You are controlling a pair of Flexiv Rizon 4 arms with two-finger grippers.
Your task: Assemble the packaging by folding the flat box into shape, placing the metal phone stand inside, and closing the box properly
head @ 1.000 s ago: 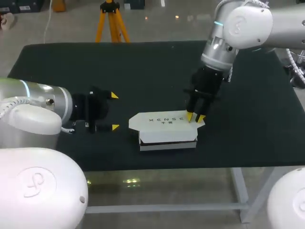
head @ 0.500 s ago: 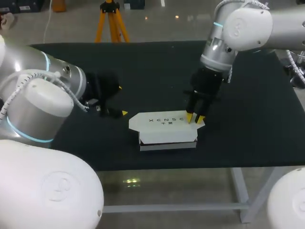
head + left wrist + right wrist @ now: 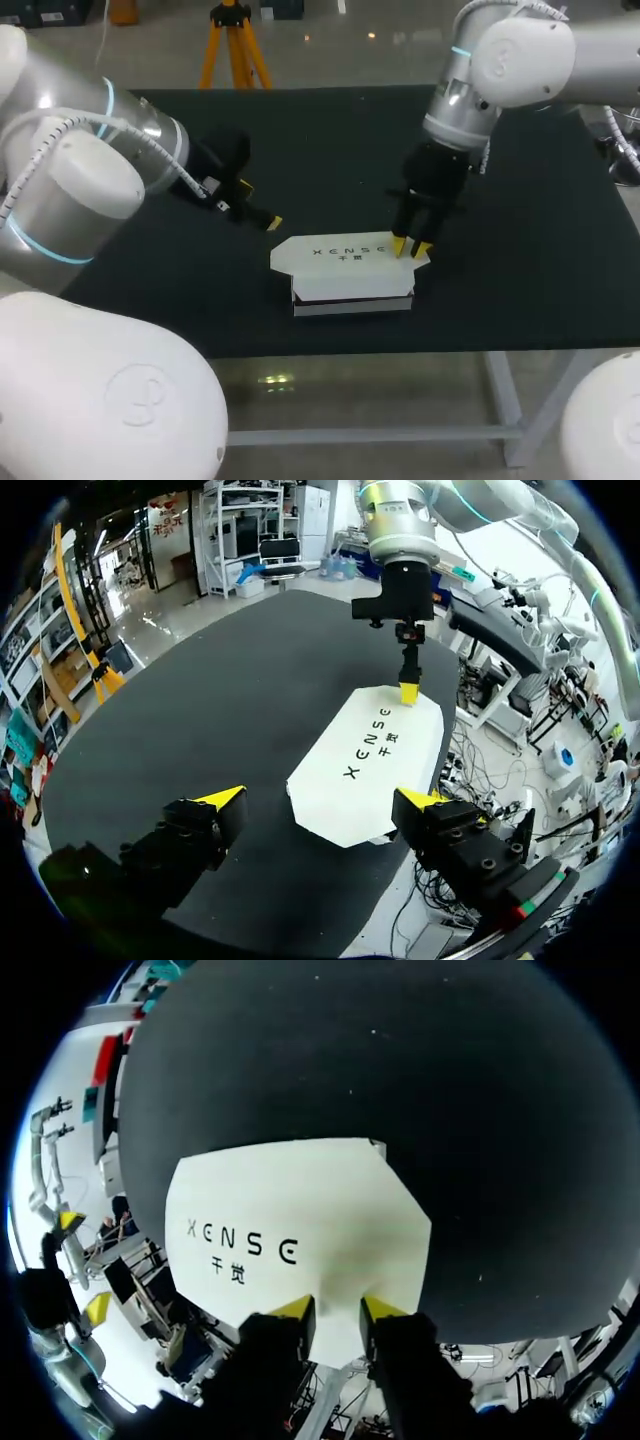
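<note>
The white box (image 3: 350, 272) stands near the table's front edge with its printed lid (image 3: 370, 765) lying flat on top. My right gripper (image 3: 410, 246) points down at a slant onto the lid's right end. Its yellow fingertips (image 3: 293, 1308) stand narrowly apart, both resting on the lid (image 3: 290, 1230), with nothing held between them. My left gripper (image 3: 258, 205) is wide open just left of the box's left end and clear of it. In the left wrist view that gripper (image 3: 320, 800) faces the lid's near end, and the right gripper (image 3: 410, 690) stands at the far end. No phone stand is in view.
The black table top (image 3: 520, 250) runs wide behind the box and on both sides of it. Its front edge (image 3: 450, 350) lies close in front of the box's front wall. My left arm's elbow (image 3: 90, 190) bulks over the table's left part.
My left arm has swung in from the left, bringing its open gripper right and closer to the box's left end. The right gripper and the box have stayed put.
</note>
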